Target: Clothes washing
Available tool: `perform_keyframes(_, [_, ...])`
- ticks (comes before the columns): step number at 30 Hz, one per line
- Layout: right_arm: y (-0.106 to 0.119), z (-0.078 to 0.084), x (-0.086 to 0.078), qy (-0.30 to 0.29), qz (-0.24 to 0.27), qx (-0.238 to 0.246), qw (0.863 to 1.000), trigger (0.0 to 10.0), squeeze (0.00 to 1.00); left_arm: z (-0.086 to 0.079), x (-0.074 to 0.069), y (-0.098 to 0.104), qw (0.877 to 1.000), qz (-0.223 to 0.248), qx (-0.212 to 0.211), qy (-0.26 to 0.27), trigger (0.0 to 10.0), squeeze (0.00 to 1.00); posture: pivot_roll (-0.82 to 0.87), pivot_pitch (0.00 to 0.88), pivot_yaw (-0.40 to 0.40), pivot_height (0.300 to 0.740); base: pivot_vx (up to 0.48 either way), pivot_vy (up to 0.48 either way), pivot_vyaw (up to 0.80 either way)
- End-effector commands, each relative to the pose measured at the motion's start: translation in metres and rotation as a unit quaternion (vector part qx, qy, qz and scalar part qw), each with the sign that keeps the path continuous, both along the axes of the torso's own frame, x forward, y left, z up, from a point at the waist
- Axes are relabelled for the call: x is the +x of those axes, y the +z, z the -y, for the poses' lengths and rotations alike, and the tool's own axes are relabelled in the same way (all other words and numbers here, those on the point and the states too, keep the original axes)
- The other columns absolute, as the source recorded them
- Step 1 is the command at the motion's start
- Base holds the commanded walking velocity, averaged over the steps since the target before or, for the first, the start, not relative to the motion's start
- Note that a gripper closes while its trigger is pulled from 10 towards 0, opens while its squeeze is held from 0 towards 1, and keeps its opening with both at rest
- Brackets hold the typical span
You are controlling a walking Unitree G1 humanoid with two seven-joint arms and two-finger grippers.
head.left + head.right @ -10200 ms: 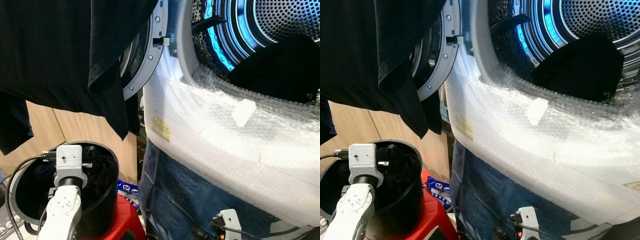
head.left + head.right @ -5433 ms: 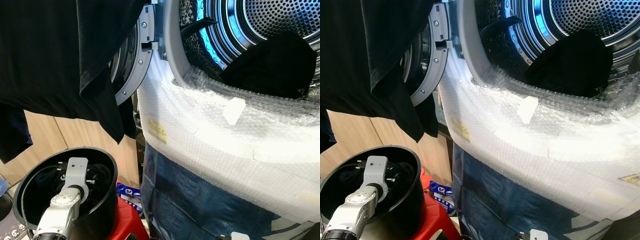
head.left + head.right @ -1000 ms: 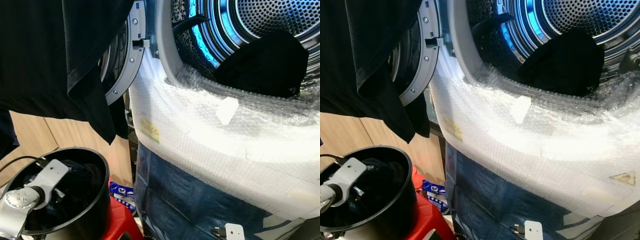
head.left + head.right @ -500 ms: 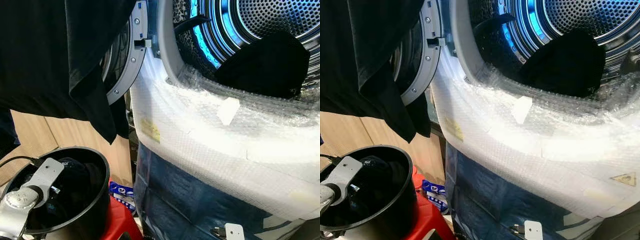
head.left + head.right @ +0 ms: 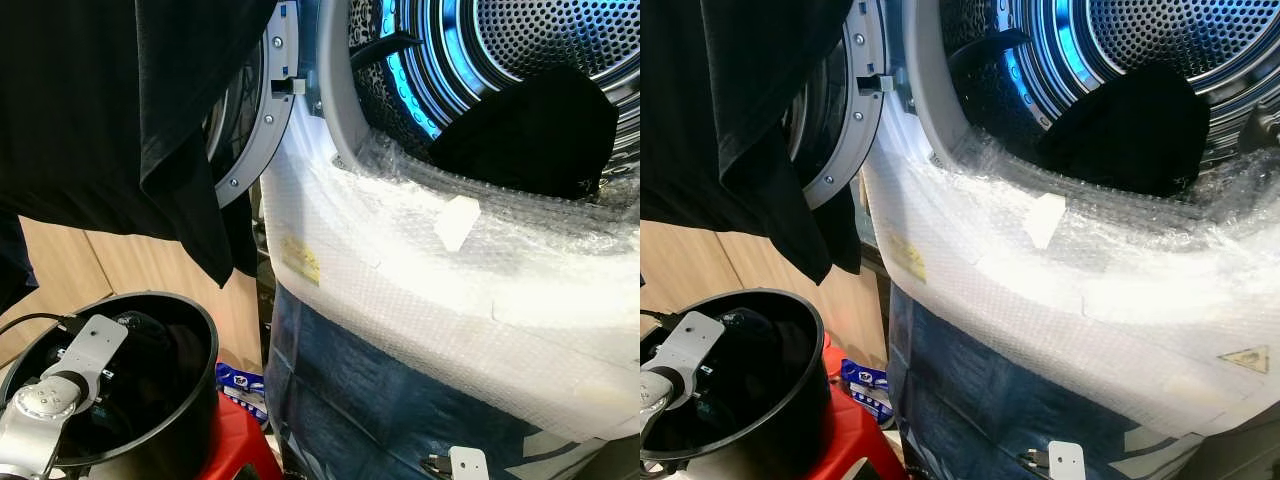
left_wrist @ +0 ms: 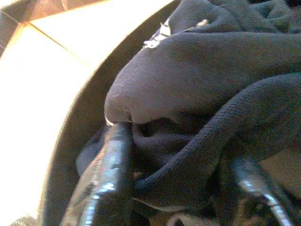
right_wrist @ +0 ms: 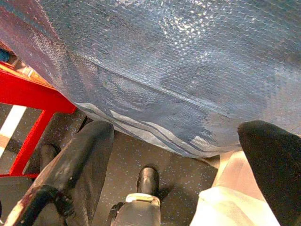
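Left gripper (image 6: 183, 188) fingers, open around dark clothes (image 6: 211, 84), in black bucket (image 5: 195, 400) at seven o'clock; right gripper (image 7: 178, 188) fingers wide.

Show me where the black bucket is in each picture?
Left eye view: the black bucket sits low on the robot's left, left arm reaching inside.
Right eye view: same corner.
Left wrist view: its dark inner wall curves beside the dark clothes.
Right wrist view: cannot tell.
Shared landmark: the red stool.
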State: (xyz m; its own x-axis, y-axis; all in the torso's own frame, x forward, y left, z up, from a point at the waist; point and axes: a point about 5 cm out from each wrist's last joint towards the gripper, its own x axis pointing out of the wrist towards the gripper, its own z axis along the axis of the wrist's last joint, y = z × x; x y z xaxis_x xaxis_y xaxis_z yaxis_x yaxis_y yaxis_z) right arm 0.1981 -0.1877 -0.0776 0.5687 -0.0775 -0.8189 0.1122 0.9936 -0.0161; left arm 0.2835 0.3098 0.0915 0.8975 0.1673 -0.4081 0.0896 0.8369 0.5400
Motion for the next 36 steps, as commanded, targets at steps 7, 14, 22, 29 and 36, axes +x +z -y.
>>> perform_keyframes(7, [-0.001, 0.002, -0.002, 0.004, -0.003, -0.004, 1.0, 10.0, 0.0, 0.005, 0.007, 0.018, 0.996, 0.081, 0.011, 0.023, 0.0, 0.0, 0.02, 0.0, -0.023, 0.74, 0.0, 0.0, 0.0])
perform_keyframes(14, [0.0, 0.001, 0.0, 0.009, -0.002, -0.004, 1.0, 10.0, 0.0, 0.037, 0.013, 0.034, 0.987, 0.122, -0.038, -0.095, 0.0, 0.0, 0.02, 0.0, -0.023, 0.74, 0.0, 0.0, 0.0])
perform_keyframes(22, [0.0, -0.001, 0.001, 0.013, -0.001, -0.003, 1.0, 10.0, 0.0, 0.08, 0.02, 0.053, 0.963, 0.142, -0.112, -0.199, 0.0, 0.0, 0.02, 0.0, -0.018, 0.74, 0.0, 0.0, 0.0])
perform_keyframes(29, [0.002, -0.002, 0.003, 0.005, 0.004, 0.0, 1.0, 10.0, 0.0, 0.093, 0.021, 0.056, 0.962, 0.121, -0.118, -0.216, 1.1, 0.0, 0.02, 0.0, -0.021, 0.74, 0.0, 0.0, 0.0])
perform_keyframes(36, [0.003, 0.0, 0.005, 0.002, 0.006, -0.001, 1.0, 10.0, 0.0, 0.076, 0.003, 0.05, 0.955, 0.066, -0.167, -0.236, 10.0, 1.0, 0.02, 0.0, -0.017, 0.74, 0.0, 0.0, 0.0])
